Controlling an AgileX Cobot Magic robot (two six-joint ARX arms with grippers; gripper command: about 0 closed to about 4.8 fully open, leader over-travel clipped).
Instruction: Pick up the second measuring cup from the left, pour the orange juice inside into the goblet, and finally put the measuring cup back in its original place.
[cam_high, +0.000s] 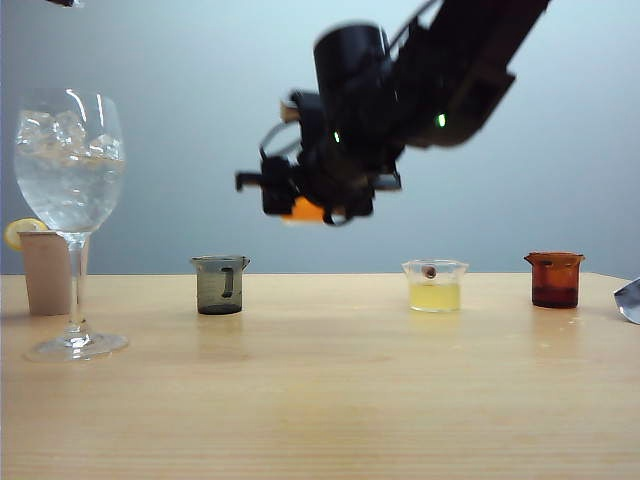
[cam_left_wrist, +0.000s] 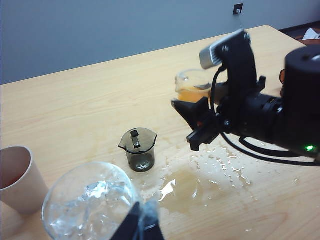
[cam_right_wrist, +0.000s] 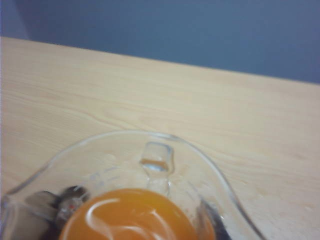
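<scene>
Aloft, right hand (cam_high: 305, 200) clasping measuring cup (cam_right_wrist: 130, 190)

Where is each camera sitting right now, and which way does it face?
Exterior: table height, front on; the right gripper holds the second measuring cup aloft.
Left wrist: above the goblet, looking down across the table; left gripper at the frame edge.
Right wrist: looking down into the orange juice.
Exterior and left wrist share the grey cup.

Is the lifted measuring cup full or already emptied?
Not emptied: orange juice fills the measuring cup in the right hand.
</scene>
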